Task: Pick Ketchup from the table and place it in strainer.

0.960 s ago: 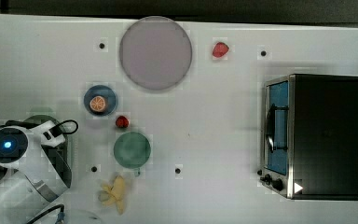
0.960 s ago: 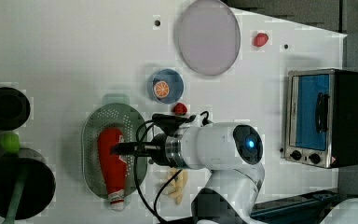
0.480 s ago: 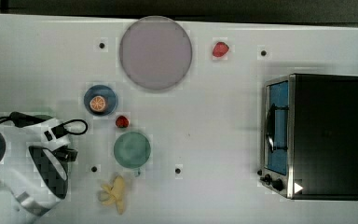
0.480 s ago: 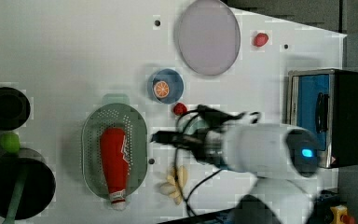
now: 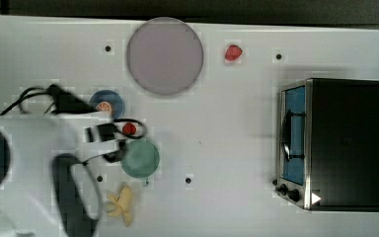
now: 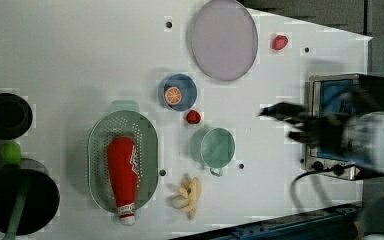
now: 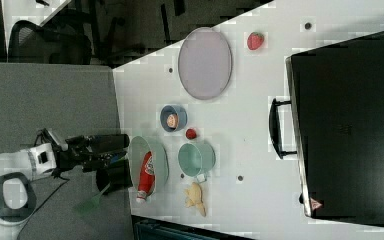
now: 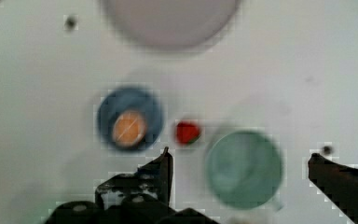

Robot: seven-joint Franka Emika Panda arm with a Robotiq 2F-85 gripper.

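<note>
The ketchup (image 6: 122,172) is a red bottle lying lengthwise inside the pale green strainer (image 6: 96,150), white cap toward the left view's bottom. In the right view the ketchup (image 7: 145,172) rests in the strainer (image 7: 161,159) as well. My gripper (image 8: 240,154) is open with nothing between its dark fingers (image 8: 164,165), and it hangs above the green cup (image 8: 243,168). In the left view the gripper (image 6: 282,122) is a dark blur far to the right of the strainer, near the oven. In the top view my white arm (image 5: 39,148) covers the strainer's place.
A green cup (image 6: 217,147), a small red ball (image 6: 193,117) and a blue bowl with an orange slice (image 6: 178,92) sit beside the strainer. A lilac plate (image 6: 224,39), a strawberry (image 6: 279,42), a banana bunch (image 6: 187,192), a toaster oven (image 5: 333,143) and black pots (image 6: 5,116) ring the table.
In the left view my gripper has pulled away from the strainer toward the right, leaving the ketchup lying inside. In the top view the arm has grown larger and swung rightward.
</note>
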